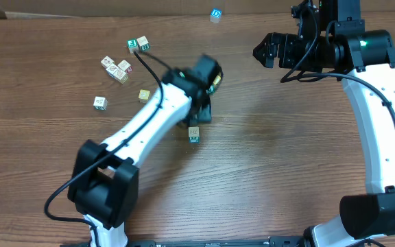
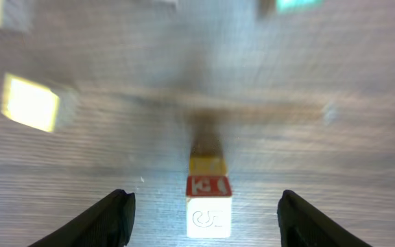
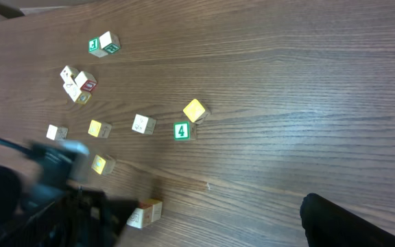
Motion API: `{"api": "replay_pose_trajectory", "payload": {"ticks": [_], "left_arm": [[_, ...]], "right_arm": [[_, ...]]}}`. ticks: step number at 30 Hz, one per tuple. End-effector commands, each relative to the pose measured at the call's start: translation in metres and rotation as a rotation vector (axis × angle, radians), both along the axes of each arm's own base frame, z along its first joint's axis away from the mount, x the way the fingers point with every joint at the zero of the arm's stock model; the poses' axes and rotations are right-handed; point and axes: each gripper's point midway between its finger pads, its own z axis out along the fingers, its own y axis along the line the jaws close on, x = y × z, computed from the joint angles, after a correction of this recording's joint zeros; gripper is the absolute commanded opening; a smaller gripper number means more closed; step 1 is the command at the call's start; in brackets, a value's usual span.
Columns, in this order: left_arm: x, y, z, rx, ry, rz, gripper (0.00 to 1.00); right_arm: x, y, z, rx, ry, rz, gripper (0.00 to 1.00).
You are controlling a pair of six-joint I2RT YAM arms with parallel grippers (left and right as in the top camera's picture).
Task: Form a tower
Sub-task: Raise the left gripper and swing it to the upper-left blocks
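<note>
The tower [image 1: 193, 134] is a narrow stack of small cubes on the wooden table, just below my left gripper [image 1: 201, 115]. In the left wrist view I look down on the tower [image 2: 208, 214]: a white printed cube on top, a red face and a yellow cube under it. My left gripper [image 2: 208, 218] is open, its fingers [image 2: 112, 218] standing well clear of the stack on both sides. The tower [image 3: 145, 212] also shows in the right wrist view, beside the blurred left arm. My right gripper [image 1: 265, 49] hangs open at the far right, holding nothing.
Loose cubes lie to the upper left: a green and white pair [image 1: 138, 45], a cluster [image 1: 116, 68], a white one [image 1: 100, 102] and a yellow one [image 1: 145, 95]. A blue cube [image 1: 216, 14] sits at the far edge. The right arm's base [image 1: 379, 213] fills the lower right.
</note>
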Motion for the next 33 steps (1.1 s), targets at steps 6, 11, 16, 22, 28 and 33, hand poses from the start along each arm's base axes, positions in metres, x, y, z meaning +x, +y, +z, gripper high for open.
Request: {"api": "replay_pose_trajectory", "payload": {"ticks": [6, 11, 16, 22, 28, 33], "left_arm": [[0.025, 0.038, 0.049, 0.005, -0.052, 0.033, 0.65], [0.029, 0.083, 0.047, 0.071, -0.029, 0.128, 0.68], [0.043, 0.123, 0.048, 0.067, -0.041, 0.232, 0.71], [0.058, 0.176, 0.050, 0.057, -0.075, 0.364, 0.72], [0.071, 0.217, 0.053, 0.052, -0.124, 0.459, 0.73], [0.088, 0.235, 0.059, 0.038, -0.199, 0.495, 0.76]], "right_arm": [[0.000, 0.002, 0.009, -0.003, -0.025, 0.002, 1.00], [0.000, 0.002, 0.009, -0.003, -0.025, 0.002, 1.00], [0.000, 0.002, 0.009, -0.003, -0.025, 0.002, 1.00], [0.000, 0.002, 0.009, -0.003, -0.026, 0.002, 1.00], [0.000, 0.002, 0.009, -0.003, -0.025, 0.002, 1.00], [0.000, 0.002, 0.009, -0.003, -0.026, 0.002, 1.00]]}}
